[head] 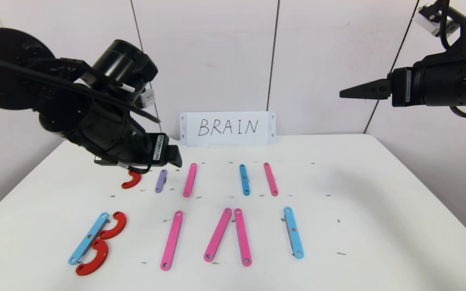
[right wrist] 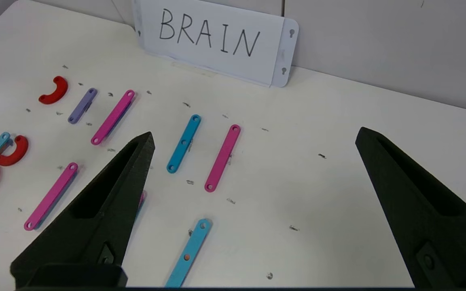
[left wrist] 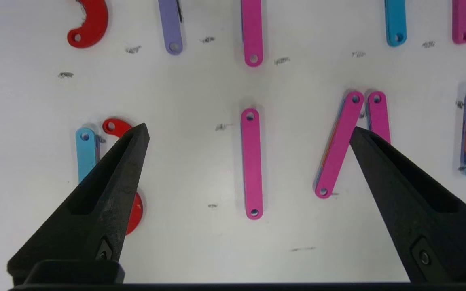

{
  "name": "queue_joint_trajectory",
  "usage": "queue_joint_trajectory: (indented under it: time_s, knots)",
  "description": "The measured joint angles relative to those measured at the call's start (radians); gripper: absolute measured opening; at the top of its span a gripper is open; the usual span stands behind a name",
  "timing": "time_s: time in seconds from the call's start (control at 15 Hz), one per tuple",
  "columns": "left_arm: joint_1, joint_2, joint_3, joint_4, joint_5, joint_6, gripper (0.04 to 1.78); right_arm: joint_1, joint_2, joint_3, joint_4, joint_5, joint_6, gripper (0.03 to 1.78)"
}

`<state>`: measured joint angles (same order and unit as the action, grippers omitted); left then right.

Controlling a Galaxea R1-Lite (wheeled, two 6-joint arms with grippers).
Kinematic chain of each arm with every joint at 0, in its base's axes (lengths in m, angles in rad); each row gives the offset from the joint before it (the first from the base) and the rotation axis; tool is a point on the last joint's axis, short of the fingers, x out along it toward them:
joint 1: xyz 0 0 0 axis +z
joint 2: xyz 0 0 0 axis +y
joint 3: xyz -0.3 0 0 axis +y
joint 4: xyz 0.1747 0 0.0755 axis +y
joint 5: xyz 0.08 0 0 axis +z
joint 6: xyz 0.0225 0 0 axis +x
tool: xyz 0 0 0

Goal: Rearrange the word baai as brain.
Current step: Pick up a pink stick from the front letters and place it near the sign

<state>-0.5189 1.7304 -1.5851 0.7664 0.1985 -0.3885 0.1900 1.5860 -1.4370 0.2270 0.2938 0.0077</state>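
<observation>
Left gripper (left wrist: 249,133), jaws wide open and empty, hovers over the lone pink bar (left wrist: 252,161), which runs lengthwise between them; right gripper (head: 344,93), open too, is parked high.

One legible text: the word BRAIN, handwritten in black capitals on a white card (head: 227,128) propped against the wall at the far edge of the table (head: 378,210). The same card reads clearly in the right wrist view (right wrist: 210,40). On the table, plastic strips form one readable letter, a B (head: 95,242), built from a light-blue bar with two red curved pieces at the near left. A white label (head: 159,146) on the left arm's wrist housing carries print too small to read
</observation>
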Motion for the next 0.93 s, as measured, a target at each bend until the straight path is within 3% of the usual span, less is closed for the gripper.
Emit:
queue_joint_trajectory:
  time_s: [0.47,0.93]
  knots:
    - [-0.060,-0.073,0.360,-0.151,-0.003,-0.047,1.75,0.001,0.000,0.001,0.000,0.000,0.000,1.74]
    - [-0.050,0.126,0.423,-0.273,-0.009,-0.107,1.75,-0.001,0.000,0.002,0.000,0.000,0.000,1.74]
